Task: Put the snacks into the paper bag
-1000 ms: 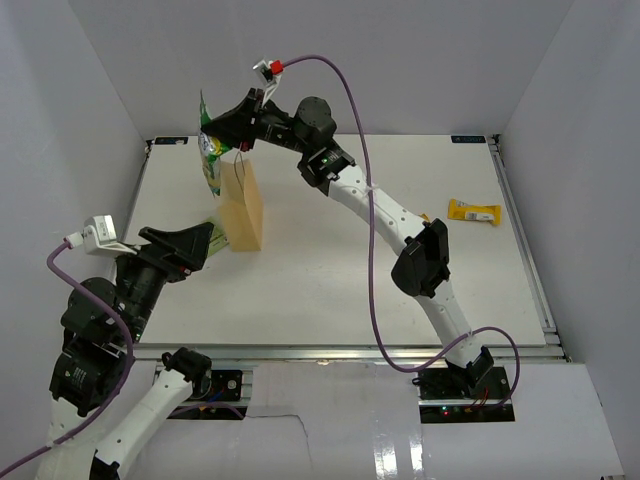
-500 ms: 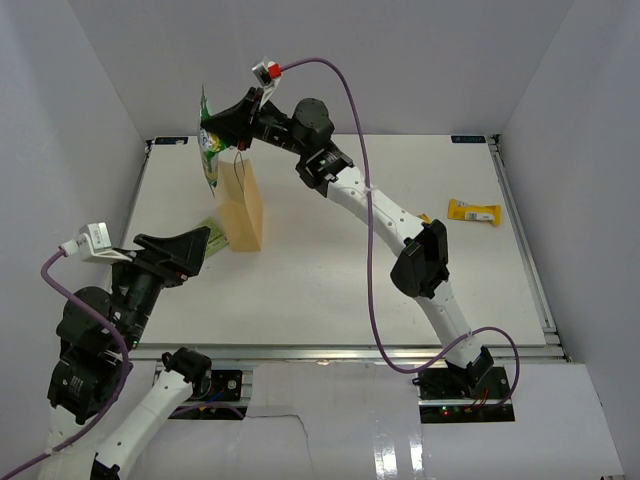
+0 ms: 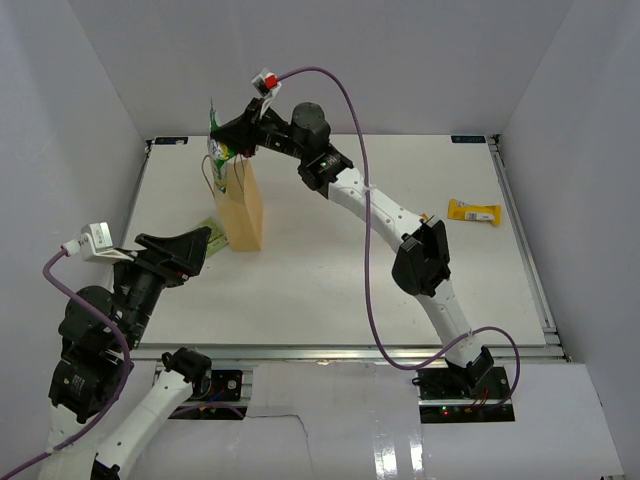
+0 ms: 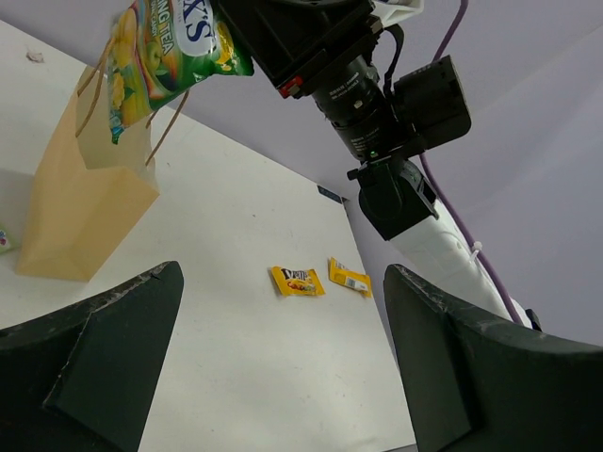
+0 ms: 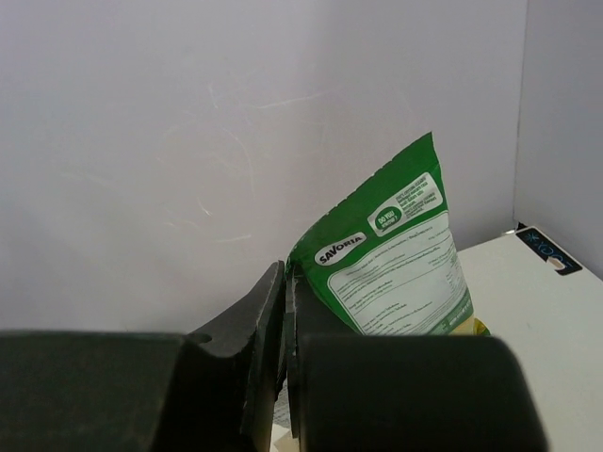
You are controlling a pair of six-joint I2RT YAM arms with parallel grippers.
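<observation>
My right gripper [image 3: 233, 140] is shut on the upper edge of the green-and-yellow pouch [image 3: 219, 142] and holds it upright over the tan paper bag [image 3: 243, 208]. The pouch's lower end is at the bag's open top, between the loop handles. The left wrist view shows the pouch [image 4: 160, 47] hanging into the bag [image 4: 80, 207]. The right wrist view shows the pouch's green back [image 5: 396, 268] pinched between my closed fingers [image 5: 268, 320]. The yellow candy packet [image 3: 473, 212] lies flat at the far right. My left gripper [image 3: 188, 250] is open and empty, near the bag's left.
A small pale green item [image 3: 208, 228] lies on the table against the bag's left foot. The left wrist view shows two yellow packets side by side, one with brown lettering [image 4: 298, 281] and one plainer [image 4: 350, 277]. White walls enclose the table on three sides.
My right gripper has carried the pouch a little to the right and down, onto the bag's mouth. My left arm stayed about where it was.
</observation>
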